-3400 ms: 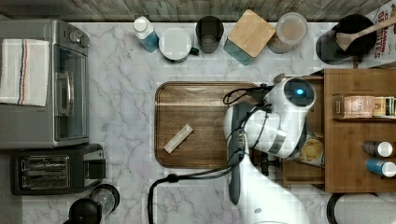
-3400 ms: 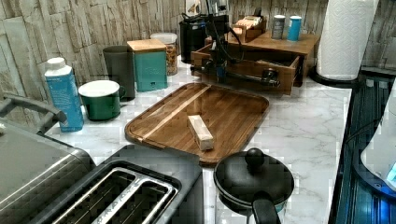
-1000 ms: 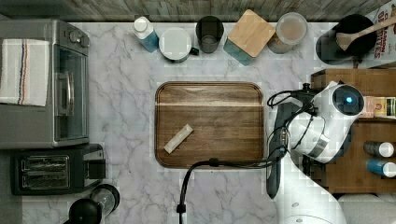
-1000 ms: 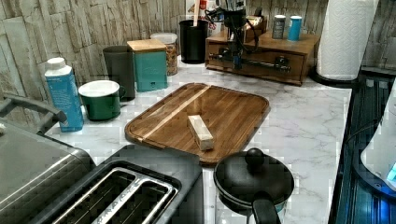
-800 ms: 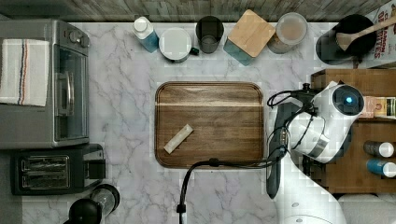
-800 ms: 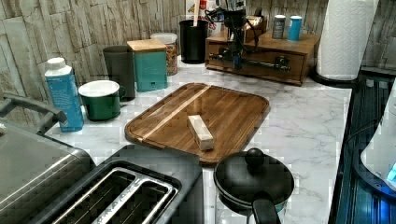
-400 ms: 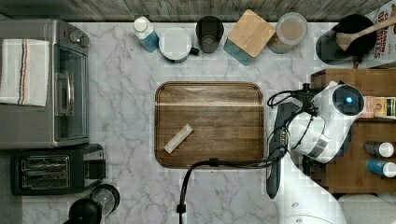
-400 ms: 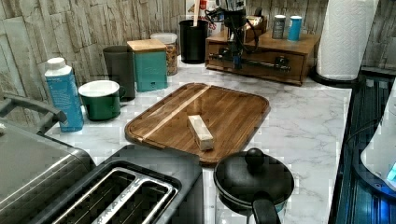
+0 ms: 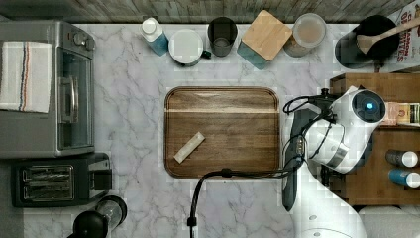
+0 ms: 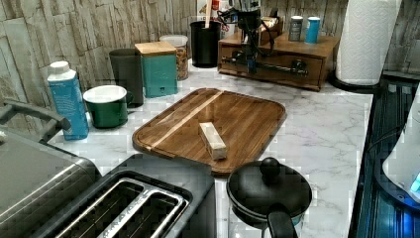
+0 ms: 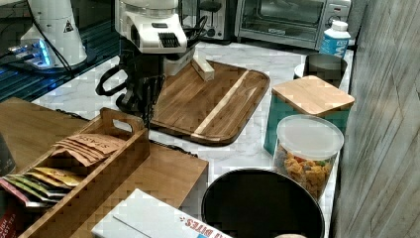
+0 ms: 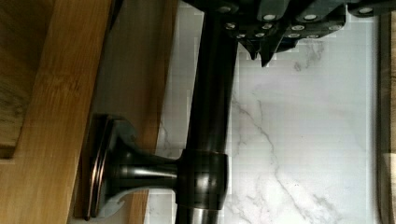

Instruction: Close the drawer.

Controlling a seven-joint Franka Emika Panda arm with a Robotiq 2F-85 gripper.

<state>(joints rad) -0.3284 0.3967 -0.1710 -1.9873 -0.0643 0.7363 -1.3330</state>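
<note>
The medium-brown wooden drawer (image 10: 270, 63) with its thin black bar handle (image 12: 210, 107) sits flush inside the wooden cabinet (image 10: 317, 49). The black gripper (image 10: 249, 58) is at the handle; I cannot tell how its jaws stand. The dark rounded wooden tray (image 9: 223, 131) lies near, with a pale small block (image 9: 189, 147) on it

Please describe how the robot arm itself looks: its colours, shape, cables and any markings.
The arm has rounded white shells with dark grey joints. A round black cap with a small blue light sits on its upper joint. Black cables loop loosely beside it. In the right view, the white wrist block has a black vented panel. The claw is black, with small silver screws.
</note>
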